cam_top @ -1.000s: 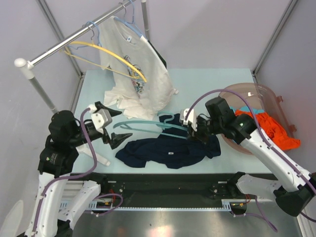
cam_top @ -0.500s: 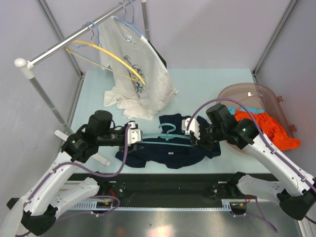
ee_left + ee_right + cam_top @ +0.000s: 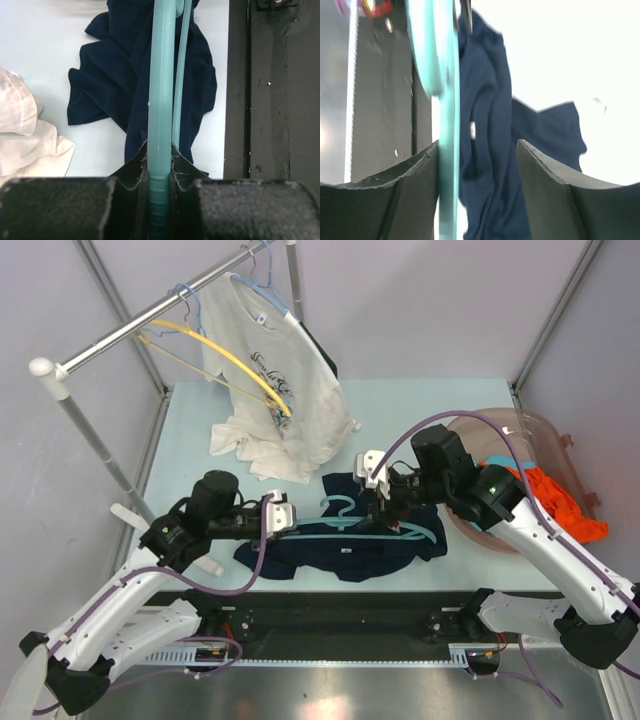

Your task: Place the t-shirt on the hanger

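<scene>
No legible text, number or brand in any view. The white neck label (image 3: 345, 552) on the navy t-shirt (image 3: 300, 558) is a small pale patch, too small to read. The printed graphic (image 3: 280, 405) on the white t-shirt (image 3: 312, 412) shows dark and teal marks only; no letters resolve.

**Clothes rail and laundry basket around a pale table**

A metal clothes rail (image 3: 150, 315) slants across the upper left. A yellow hanger (image 3: 225, 355), a pale blue hanger (image 3: 184, 292) and a white t-shirt (image 3: 285, 390) with a printed graphic hang from it. The shirt's hem is bunched on the pale blue table (image 3: 420, 410). At the table's right edge sits a pinkish see-through basket (image 3: 520, 428) holding a crumpled orange garment (image 3: 560, 502).
</scene>
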Robot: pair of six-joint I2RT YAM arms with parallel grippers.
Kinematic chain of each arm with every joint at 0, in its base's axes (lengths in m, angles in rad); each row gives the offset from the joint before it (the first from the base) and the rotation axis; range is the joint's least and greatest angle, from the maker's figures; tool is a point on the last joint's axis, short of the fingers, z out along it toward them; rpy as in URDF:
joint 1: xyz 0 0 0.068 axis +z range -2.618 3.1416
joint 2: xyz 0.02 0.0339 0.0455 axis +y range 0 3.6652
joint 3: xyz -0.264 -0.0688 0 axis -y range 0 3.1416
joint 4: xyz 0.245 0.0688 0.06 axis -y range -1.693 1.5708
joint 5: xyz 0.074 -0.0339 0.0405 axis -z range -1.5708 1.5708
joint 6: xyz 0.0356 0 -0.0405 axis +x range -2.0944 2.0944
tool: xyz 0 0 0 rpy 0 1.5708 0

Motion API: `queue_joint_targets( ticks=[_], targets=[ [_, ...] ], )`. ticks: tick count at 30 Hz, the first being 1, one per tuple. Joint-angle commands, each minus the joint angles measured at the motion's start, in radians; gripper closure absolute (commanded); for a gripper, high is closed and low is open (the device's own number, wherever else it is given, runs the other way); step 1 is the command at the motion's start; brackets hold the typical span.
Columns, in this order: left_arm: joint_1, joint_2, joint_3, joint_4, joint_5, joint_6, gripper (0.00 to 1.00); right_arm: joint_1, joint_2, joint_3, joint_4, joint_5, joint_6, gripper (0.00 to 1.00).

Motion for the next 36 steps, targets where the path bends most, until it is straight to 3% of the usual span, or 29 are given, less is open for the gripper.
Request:
queue_joint_targets(
  ticks=[1, 9, 16, 17, 18, 20, 24, 27, 36],
  targets=[
    [-0.014, -0.017, -0.024, 0.087, 0.045, -0.038, 1.00, 0.016, 0.041, 0.061, 0.155, -0.128, 0.129, 0.40],
    [-0.016, 0.008, -0.016, 0.103, 0.051, -0.069, 1.00, 0.043, 0.090, 0.055, 0.264, -0.137, 0.198, 0.47],
    [-0.016, 0.026, -0.011, 0.144, 0.077, -0.127, 1.00, 0.060, 0.099, 0.028, 0.235, -0.097, 0.134, 0.65],
    [-0.016, 0.028, -0.011, 0.156, 0.077, -0.143, 1.00, 0.065, 0.098, 0.023, 0.225, -0.096, 0.108, 0.70],
    [-0.016, 0.029, -0.011, 0.159, 0.079, -0.150, 1.00, 0.069, 0.098, 0.018, 0.215, -0.087, 0.090, 0.85],
    [-0.016, 0.035, -0.016, 0.162, 0.077, -0.158, 1.00, 0.071, 0.084, -0.005, 0.189, -0.067, 0.054, 1.00],
    [-0.010, 0.040, -0.046, 0.112, 0.048, -0.083, 0.36, 0.060, 0.044, -0.055, 0.152, 0.042, 0.001, 1.00],
    [0.012, 0.042, -0.102, 0.084, 0.008, 0.013, 0.33, 0.013, 0.016, -0.069, 0.072, 0.041, -0.029, 1.00],
    [0.084, 0.184, -0.146, 0.052, 0.048, 0.242, 0.39, -0.154, -0.065, -0.075, -0.089, 0.021, -0.078, 1.00]
  ],
)
